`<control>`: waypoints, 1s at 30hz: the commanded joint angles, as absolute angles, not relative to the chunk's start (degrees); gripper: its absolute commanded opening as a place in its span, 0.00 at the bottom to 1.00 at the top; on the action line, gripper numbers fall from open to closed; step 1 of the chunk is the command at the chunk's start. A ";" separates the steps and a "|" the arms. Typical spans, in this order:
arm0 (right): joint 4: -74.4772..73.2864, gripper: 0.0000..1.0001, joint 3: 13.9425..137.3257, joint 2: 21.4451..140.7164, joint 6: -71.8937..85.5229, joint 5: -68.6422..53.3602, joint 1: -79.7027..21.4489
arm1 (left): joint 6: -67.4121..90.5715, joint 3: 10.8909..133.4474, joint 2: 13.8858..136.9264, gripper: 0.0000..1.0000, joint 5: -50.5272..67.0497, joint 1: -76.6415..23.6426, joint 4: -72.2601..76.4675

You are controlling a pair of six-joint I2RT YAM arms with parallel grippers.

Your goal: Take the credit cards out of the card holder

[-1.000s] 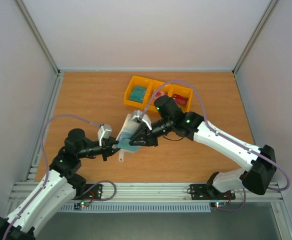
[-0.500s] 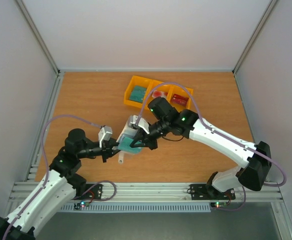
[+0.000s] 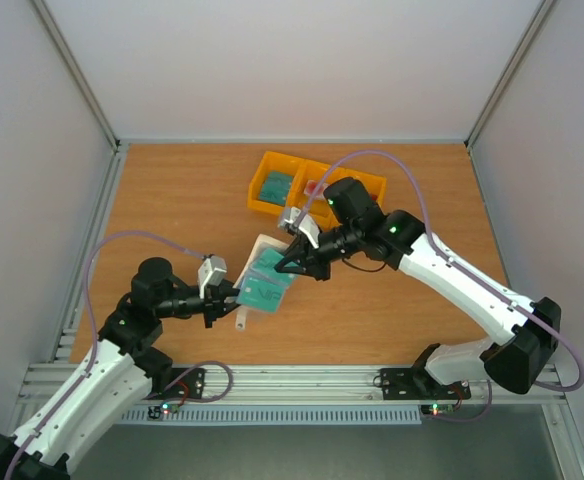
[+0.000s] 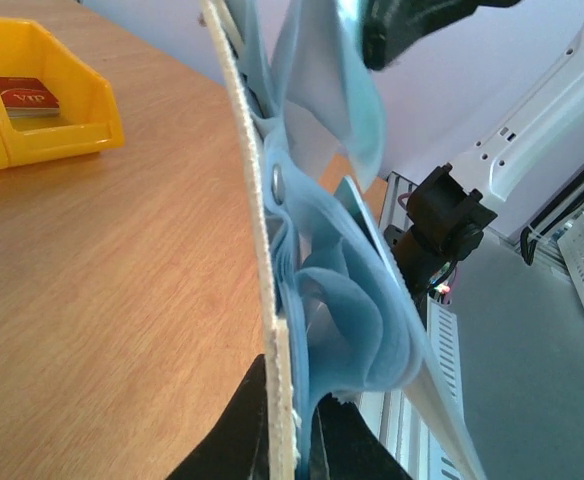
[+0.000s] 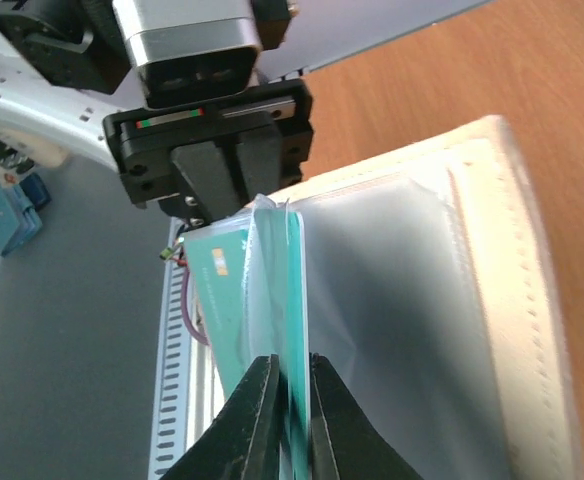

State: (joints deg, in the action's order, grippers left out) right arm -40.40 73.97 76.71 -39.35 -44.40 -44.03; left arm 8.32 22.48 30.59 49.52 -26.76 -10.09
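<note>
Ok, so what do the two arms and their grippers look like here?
Both arms match: the left arm and right arm have white link shells, black joints with small green lights, and a lilac cable looping along each. The left gripper and right gripper have black tapered fingers, with a silver-white camera block at the wrist.

One card holder (image 5: 422,320), one yellow tray (image 4: 67,135)
</note>
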 commanded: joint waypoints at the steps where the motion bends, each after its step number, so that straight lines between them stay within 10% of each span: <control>1: -39.79 0.11 74.18 74.88 -36.75 -45.19 -41.29 | 6.95 24.01 29.76 0.00 50.48 -27.07 -9.60; 30: -29.89 0.06 66.76 72.84 -27.76 -55.43 -29.14 | 7.48 24.01 29.50 0.00 51.08 -27.16 -9.92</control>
State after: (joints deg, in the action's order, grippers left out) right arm -32.47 67.13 74.39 -29.78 -54.83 -31.48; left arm 8.10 22.50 30.35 49.56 -27.03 -10.83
